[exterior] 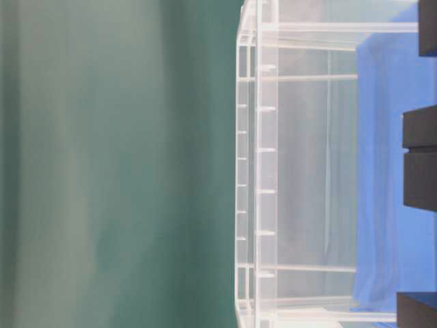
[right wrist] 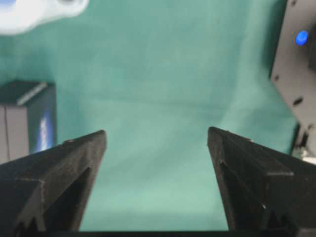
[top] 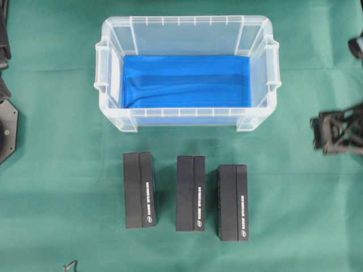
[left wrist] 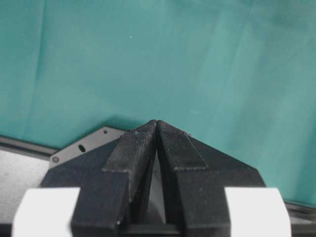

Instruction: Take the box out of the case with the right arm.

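Black and pointed, the right arm's lattice-frame gripper stands wide apart with nothing between its two fingers, only green cloth showing in the gap; from overhead that gripper sits at the right edge of the scene, well apart from the case and from the boxes. One large clear plastic rectangular case with a ribbed rim and two side handles rests on the green cloth-covered table, and one bright blue sheet lines its bottom; the blue sheet is all that shows inside it. Three black rectangular boxes lie in a row on the cloth just in front of the case, outside it: the left black box, the middle black box and the right black box, each apart from its neighbour, each with a strip of small white print along its right side. In the right wrist view one of these boxes shows at the left edge, standing on the cloth beside the open fingers. The other tool, the left arm's black gripper with two white parts at its base, has its two fingertips pressed together with nothing held, hanging over green cloth and a dark metal plate.
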Motion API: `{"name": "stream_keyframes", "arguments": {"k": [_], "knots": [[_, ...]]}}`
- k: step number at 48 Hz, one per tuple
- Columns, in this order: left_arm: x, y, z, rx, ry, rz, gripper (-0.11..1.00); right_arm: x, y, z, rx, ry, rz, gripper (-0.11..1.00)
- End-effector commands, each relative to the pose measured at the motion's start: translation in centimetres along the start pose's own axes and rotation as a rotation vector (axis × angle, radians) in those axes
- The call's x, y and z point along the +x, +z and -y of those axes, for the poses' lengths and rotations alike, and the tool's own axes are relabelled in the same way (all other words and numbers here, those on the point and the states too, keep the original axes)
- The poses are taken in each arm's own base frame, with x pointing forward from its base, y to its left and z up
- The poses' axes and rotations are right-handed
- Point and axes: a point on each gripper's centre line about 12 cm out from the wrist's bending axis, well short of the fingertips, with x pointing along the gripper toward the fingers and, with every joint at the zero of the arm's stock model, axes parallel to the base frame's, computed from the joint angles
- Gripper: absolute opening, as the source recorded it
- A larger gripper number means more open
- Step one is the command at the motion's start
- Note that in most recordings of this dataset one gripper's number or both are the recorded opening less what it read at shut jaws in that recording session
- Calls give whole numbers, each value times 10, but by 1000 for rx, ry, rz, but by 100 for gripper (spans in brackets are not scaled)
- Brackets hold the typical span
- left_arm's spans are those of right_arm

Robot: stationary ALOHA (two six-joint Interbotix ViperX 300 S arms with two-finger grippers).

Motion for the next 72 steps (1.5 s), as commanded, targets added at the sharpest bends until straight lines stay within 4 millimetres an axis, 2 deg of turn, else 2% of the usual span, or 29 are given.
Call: {"name": "stream_keyframes", "arguments": {"k": [1, 18, 31, 72], "knots": [[-4, 2, 0, -2, -3, 17, 11, -4, 20, 3, 24, 18, 5, 89], [-4, 2, 0, 0, -1, 16, 11, 5, 83, 3, 2, -11, 40, 89], [-4, 2, 0, 0, -1, 17, 11, 9, 113, 5, 20, 3, 60, 89], [-4, 2, 0, 0, -1, 17, 11, 10, 113, 6, 20, 0, 44, 89]]}}
